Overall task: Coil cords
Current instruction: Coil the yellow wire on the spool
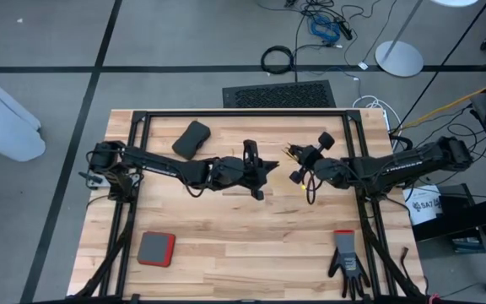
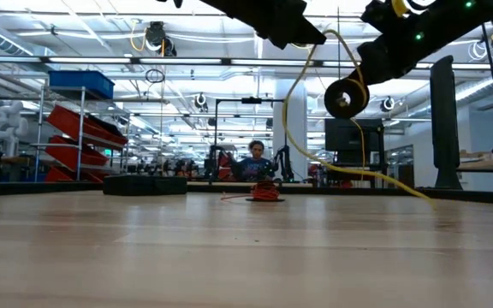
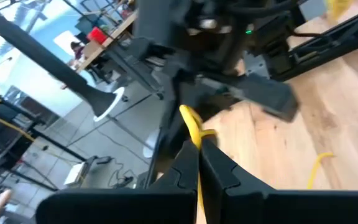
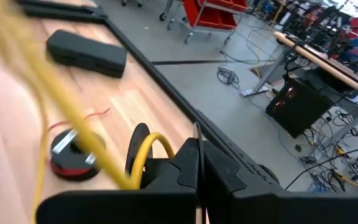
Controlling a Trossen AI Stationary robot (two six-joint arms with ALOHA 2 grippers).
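Both arms are raised over the centre of the wooden table [image 1: 251, 245]. The left gripper [image 3: 199, 163] has its fingers closed together, pinching the yellow cord [image 3: 192, 124], which emerges from between the fingertips at 12 o'clock in the left wrist view. The right gripper [image 4: 199, 163] is likewise closed; the same yellow cord loops just beside its fingertips at 10 o'clock in the right wrist view, though whether it is actually pinched there cannot be told.

In the low view, a small round black reel [image 2: 343, 99] with a pale centre hangs in the air beneath the arm at the picture's 1 o'clock, and the yellow cord curves down from the arms past it and trails onto the table.

The reddish-orange cord [image 2: 264, 193] is wound on a reel on the table, well apart from both grippers. Its reel [image 4: 73, 155] rests flat on the wood.

Other items on the table: a dark case [image 1: 191, 139] at 11 o'clock, a red-edged pad [image 1: 156, 248] at 7 o'clock, and a black glove [image 1: 347, 257] at 5 o'clock.

A white bucket [image 1: 423, 205] beside the table bears partial lettering, "SAT" legible only. No contents can be made out.
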